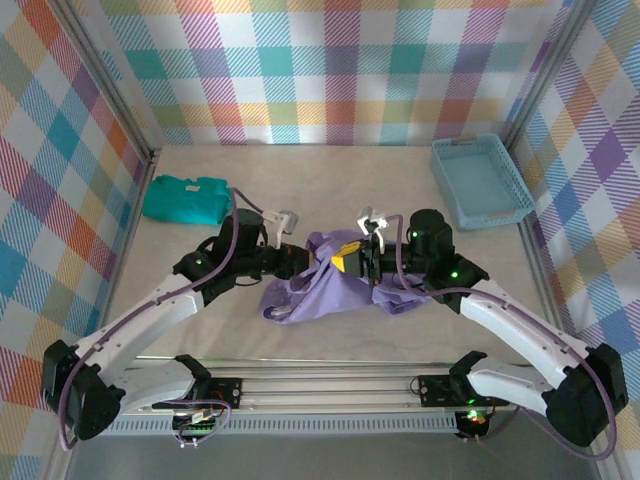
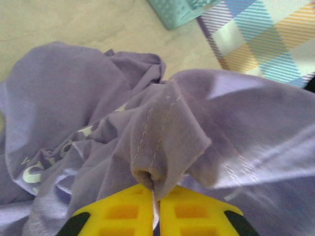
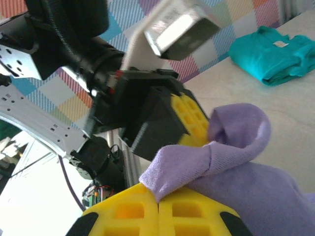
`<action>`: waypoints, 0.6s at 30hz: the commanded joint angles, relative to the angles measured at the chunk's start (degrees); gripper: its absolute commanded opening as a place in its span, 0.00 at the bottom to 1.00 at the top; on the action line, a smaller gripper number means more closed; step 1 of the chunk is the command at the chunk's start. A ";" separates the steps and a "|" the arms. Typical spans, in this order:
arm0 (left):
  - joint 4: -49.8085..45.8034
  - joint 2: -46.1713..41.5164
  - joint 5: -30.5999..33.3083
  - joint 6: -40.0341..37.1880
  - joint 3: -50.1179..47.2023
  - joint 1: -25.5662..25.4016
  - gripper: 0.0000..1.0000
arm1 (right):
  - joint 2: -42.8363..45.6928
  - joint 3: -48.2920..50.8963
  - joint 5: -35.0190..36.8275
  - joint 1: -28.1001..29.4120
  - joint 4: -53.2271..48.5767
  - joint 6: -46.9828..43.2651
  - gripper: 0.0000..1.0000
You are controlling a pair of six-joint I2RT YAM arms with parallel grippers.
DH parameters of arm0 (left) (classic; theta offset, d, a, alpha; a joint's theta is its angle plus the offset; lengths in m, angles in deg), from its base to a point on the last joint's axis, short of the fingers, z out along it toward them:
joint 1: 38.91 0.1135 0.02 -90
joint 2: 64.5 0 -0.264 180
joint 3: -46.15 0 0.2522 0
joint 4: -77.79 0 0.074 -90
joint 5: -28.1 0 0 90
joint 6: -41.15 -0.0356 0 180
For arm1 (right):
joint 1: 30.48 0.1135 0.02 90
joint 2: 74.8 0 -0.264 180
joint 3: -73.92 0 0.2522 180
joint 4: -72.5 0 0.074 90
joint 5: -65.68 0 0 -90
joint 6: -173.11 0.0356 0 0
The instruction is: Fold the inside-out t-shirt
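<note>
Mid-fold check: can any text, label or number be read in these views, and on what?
White lettering on the purple t-shirt: creased and partly folded under, not readable.
Pale tag on the teal folded garment: too small to read.
No other text visible.

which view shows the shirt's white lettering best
Left wrist: the white lettering runs close up across the t-shirt. Top external has the t-shirt bunched, lettering too small to make out; right wrist gives a plain pinched fold of it.
</note>
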State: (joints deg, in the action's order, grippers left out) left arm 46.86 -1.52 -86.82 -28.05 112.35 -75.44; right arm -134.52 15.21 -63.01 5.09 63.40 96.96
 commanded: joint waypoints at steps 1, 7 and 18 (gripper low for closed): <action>4.51 -5.10 -5.08 -0.91 -0.15 0.72 0.06 | 2.47 -1.84 2.41 -1.07 -4.86 -3.73 0.00; 13.65 -11.77 -13.11 2.14 -3.58 1.47 0.00 | 1.66 -3.35 5.26 -1.12 -9.66 -5.71 0.00; 19.92 -17.13 -15.53 1.98 -4.29 1.59 0.00 | -4.84 -12.21 27.05 -0.83 -30.50 -0.74 0.31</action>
State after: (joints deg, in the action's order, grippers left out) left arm 63.36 -18.02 -101.34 -25.60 107.72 -74.33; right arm -138.83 7.32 -44.54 4.20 43.12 95.14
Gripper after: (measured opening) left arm 0.051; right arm 0.289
